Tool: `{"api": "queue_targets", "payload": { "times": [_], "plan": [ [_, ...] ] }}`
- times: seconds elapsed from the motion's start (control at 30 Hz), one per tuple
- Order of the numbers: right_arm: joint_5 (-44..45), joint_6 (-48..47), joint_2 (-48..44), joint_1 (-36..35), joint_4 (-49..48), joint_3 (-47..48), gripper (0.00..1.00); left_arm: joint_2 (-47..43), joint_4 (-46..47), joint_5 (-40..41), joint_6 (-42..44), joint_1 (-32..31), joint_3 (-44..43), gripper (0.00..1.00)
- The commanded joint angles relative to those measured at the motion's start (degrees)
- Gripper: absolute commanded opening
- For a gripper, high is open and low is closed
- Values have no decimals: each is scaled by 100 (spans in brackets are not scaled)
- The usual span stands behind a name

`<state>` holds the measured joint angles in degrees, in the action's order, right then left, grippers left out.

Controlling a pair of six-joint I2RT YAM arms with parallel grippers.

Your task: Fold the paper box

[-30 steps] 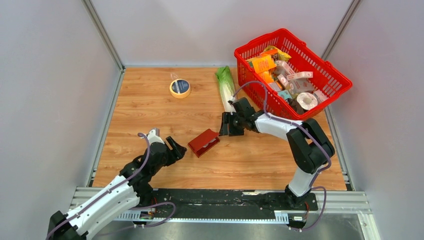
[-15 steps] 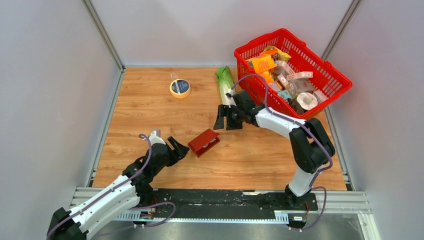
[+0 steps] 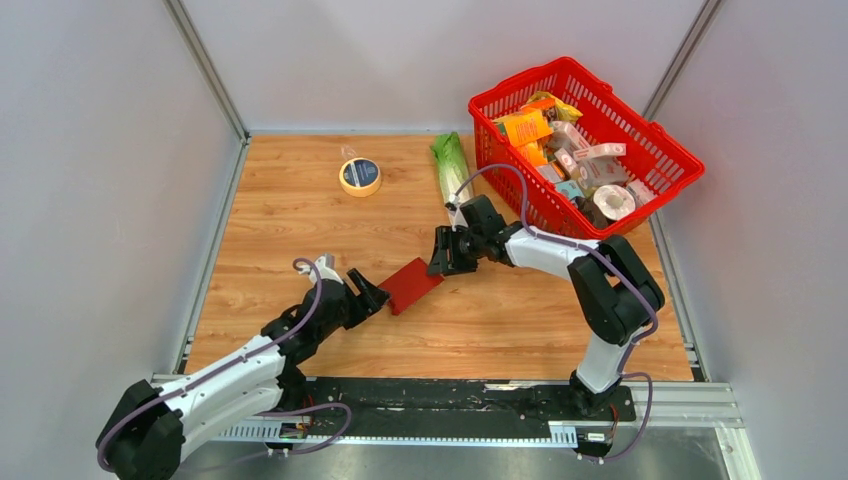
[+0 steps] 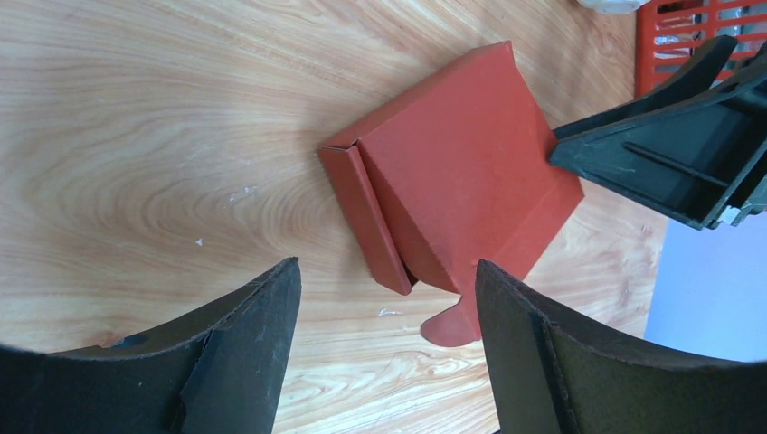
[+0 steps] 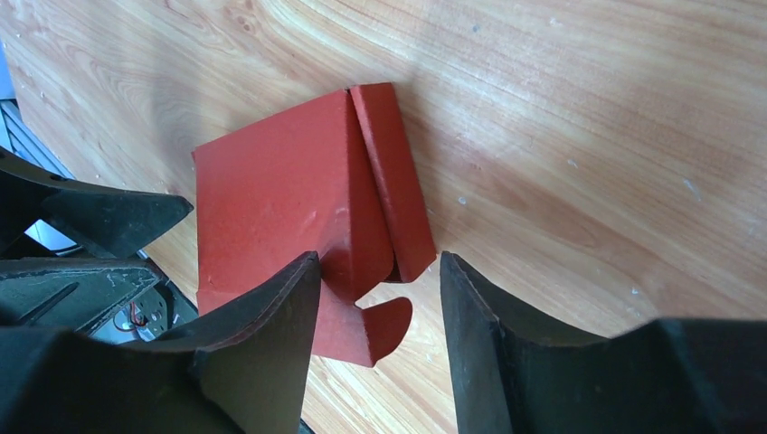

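The paper box (image 3: 410, 283) is a dark-red cardboard piece lying on the wooden table, with one narrow side flap folded up and a rounded tab sticking out. It fills the middle of the left wrist view (image 4: 461, 172) and the right wrist view (image 5: 289, 190). My left gripper (image 3: 368, 296) is open at the box's near-left end, jaws straddling the tab corner (image 4: 387, 271). My right gripper (image 3: 440, 255) is open at the box's far-right end (image 5: 380, 262); one finger (image 5: 271, 334) overlaps the box's edge, and the tab lies between the jaws.
A red plastic mesh basket (image 3: 662, 150) full of packages stands at the back right. A green leafy vegetable (image 3: 452, 170) lies just left of it, behind the right gripper. A roll of tape (image 3: 360, 176) lies at the back left. Grey walls enclose the table.
My left gripper has moved right up to the box's near-left end. My right gripper rose, then came down to the box's far-right end. The box now lies flatter.
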<state>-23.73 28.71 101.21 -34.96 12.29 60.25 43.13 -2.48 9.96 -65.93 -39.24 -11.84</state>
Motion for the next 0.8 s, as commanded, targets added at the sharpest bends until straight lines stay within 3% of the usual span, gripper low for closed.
{"api": "queue_targets", "payload": {
  "times": [0.0, 0.2, 0.37, 0.77],
  "plan": [
    [-18, 21, 92, 16, -412, -127, 53, 291, 687, -196, -69, 22, -214, 79],
    [8, 56, 233, 16, -553, -189, 48, 696, 1074, -275, -122, 22, -231, 79],
    [254, 65, 329, 16, -535, -224, 33, 1029, 1346, -336, -183, 22, -214, 79],
    [88, 187, 566, 68, -799, -277, 17, 1469, 1689, -301, -174, 13, -223, 78]
  ]
}}
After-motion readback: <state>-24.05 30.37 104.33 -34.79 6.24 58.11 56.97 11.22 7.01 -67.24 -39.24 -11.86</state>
